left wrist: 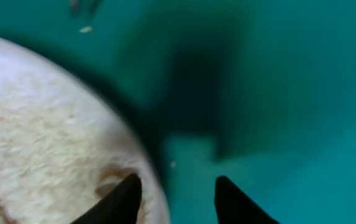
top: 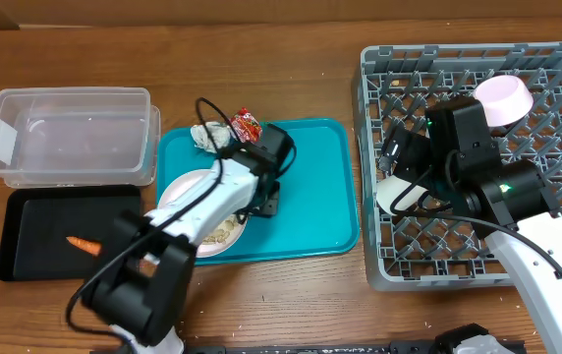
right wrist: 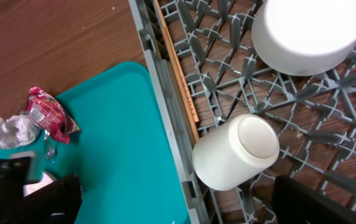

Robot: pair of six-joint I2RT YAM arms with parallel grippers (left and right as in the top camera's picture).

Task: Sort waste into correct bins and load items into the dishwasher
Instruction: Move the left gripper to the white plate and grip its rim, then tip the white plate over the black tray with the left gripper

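Note:
A white plate [top: 191, 197] with food scraps sits on the teal tray [top: 310, 197]. My left gripper [top: 264, 197] is open at the plate's right rim; in the left wrist view its fingers [left wrist: 175, 196] straddle the rim of the plate [left wrist: 41, 124], one over the plate and one over the tray [left wrist: 277, 93]. A red wrapper [top: 246, 125] and a crumpled tissue [top: 205, 136] lie at the tray's back. My right gripper [top: 409, 172] is open above a white cup [right wrist: 237, 152] lying in the grey dish rack [top: 379, 265]. A pink bowl [top: 504, 98] sits in the rack.
A clear plastic container [top: 65, 133] stands at the left. In front of it is a black tray [top: 26, 256] with a carrot piece [top: 83, 244]. A brown stick [right wrist: 175, 68] lies along the rack's left edge. The wrapper [right wrist: 47, 112] and tissue [right wrist: 13, 130] show in the right wrist view.

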